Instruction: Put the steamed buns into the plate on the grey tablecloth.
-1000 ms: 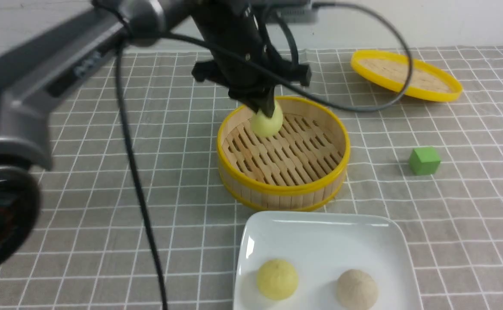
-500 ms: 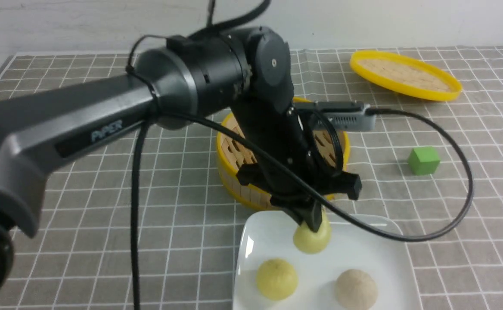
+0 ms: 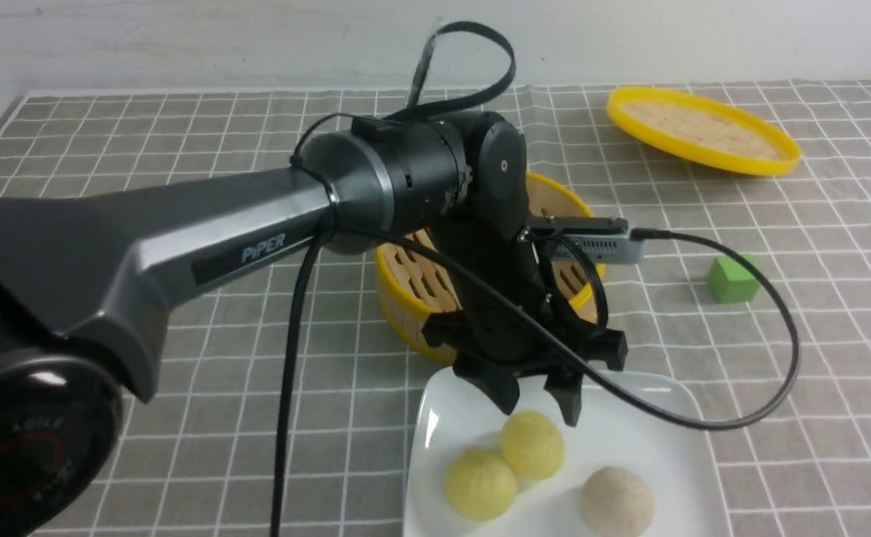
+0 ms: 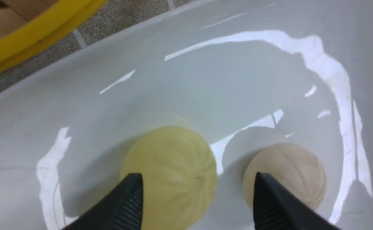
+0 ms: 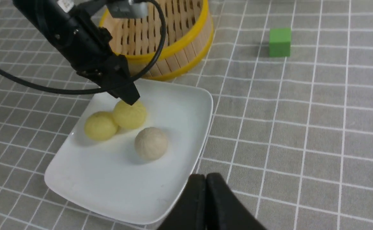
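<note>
Three steamed buns lie in the white square plate (image 3: 629,418) on the grey tablecloth (image 3: 182,388): a yellow bun (image 3: 532,445) touching a second yellow bun (image 3: 480,483), and a beige bun (image 3: 617,501) apart from them. My left gripper (image 3: 541,406) hangs open just above the first yellow bun, holding nothing. The left wrist view shows a yellow bun (image 4: 170,172) and the beige bun (image 4: 288,172) below the spread fingers. My right gripper (image 5: 205,179) is shut and empty, over the cloth beside the plate's (image 5: 180,105) rim.
The round bamboo steamer basket (image 3: 406,298) stands just behind the plate, partly hidden by my left arm. Its flat yellow-rimmed lid (image 3: 704,130) lies at the back right. A green cube (image 3: 734,278) sits right of the basket. A black cable (image 3: 778,373) loops over the plate's right side.
My left arm carried a yellow bun from the basket down to the plate and opened. The bun now rests against the other yellow bun.
</note>
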Controlling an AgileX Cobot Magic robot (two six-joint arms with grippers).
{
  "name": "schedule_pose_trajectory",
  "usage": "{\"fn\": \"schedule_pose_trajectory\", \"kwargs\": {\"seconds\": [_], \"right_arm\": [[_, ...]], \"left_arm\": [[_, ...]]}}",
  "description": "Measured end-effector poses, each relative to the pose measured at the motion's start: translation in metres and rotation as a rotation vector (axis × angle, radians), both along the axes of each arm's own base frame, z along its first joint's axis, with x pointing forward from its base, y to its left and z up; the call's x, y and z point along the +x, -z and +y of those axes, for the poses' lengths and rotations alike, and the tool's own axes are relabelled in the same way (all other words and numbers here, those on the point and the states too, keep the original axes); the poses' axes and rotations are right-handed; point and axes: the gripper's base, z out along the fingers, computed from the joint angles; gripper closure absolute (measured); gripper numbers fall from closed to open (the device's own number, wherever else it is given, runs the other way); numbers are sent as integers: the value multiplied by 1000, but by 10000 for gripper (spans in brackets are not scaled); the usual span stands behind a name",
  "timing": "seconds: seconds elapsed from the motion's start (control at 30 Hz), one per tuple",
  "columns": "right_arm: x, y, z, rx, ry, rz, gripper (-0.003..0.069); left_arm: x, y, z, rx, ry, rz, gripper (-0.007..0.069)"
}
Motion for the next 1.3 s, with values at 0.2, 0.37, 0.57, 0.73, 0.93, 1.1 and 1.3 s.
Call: {"fn": "schedule_pose_trajectory", "kwargs": {"seconds": [0.2,0.37,0.57,0.73,0.93,1.1,1.3], "right_arm": [[3,30,1,7,-9,-86,648],[32,61,27,69,-52,-243,645],[52,89,47,159,-99,-417,640],[55,93,52,214,-123,-536,634],[56,98,53,212,-127,-537,625],[56,99,53,211,-127,-536,617],[56,99,53,211,-127,-536,613]], "left_arm": [[-1,-64,9,-11,41,-134,155],[-2,-148,36,40,17,-423,282],[-17,-211,69,26,-101,-630,546],[-28,-229,79,-5,-136,-664,622],[-28,-229,80,-7,-139,-663,622],[-28,-229,80,-7,-140,-664,622],[-28,-229,80,-7,-140,-664,618]]}}
